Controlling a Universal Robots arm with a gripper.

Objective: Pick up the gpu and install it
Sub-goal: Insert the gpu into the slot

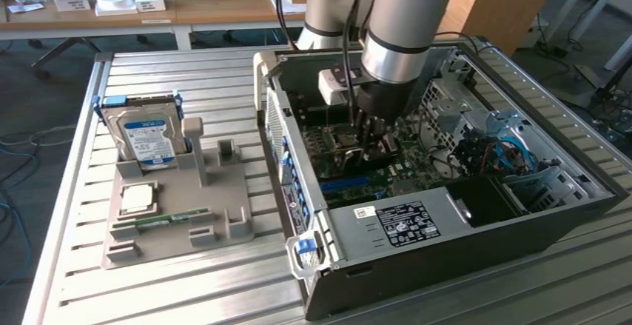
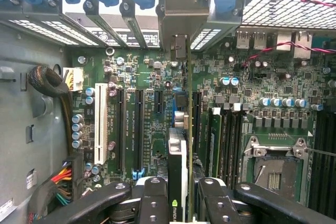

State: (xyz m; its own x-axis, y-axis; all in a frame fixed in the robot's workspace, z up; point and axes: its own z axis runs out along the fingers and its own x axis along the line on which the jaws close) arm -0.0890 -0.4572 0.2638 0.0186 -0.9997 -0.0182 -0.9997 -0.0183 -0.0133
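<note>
The gpu [image 2: 177, 150] stands edge-on between my gripper's [image 2: 181, 190] two black fingers [image 2: 152, 198], which are shut on it. Its green board and dark face run down toward the motherboard [image 2: 147, 77], over the black expansion slots. Its pale metal bracket [image 2: 181, 19] sits against the rear slot openings of the case. In the exterior view my gripper [image 1: 374, 143] reaches straight down into the open computer case [image 1: 553, 147], low over the motherboard [image 1: 341, 158].
A white slot [image 2: 101, 124], an empty CPU socket [image 2: 273, 169] and a cable bundle [image 2: 50, 85] surround the card. Outside the case, a grey holder [image 1: 168, 214] carries a hard drive [image 1: 146, 136], a CPU [image 1: 136, 198] and a RAM stick [image 1: 163, 221]. The power supply [image 1: 405, 221] fills the case's near corner.
</note>
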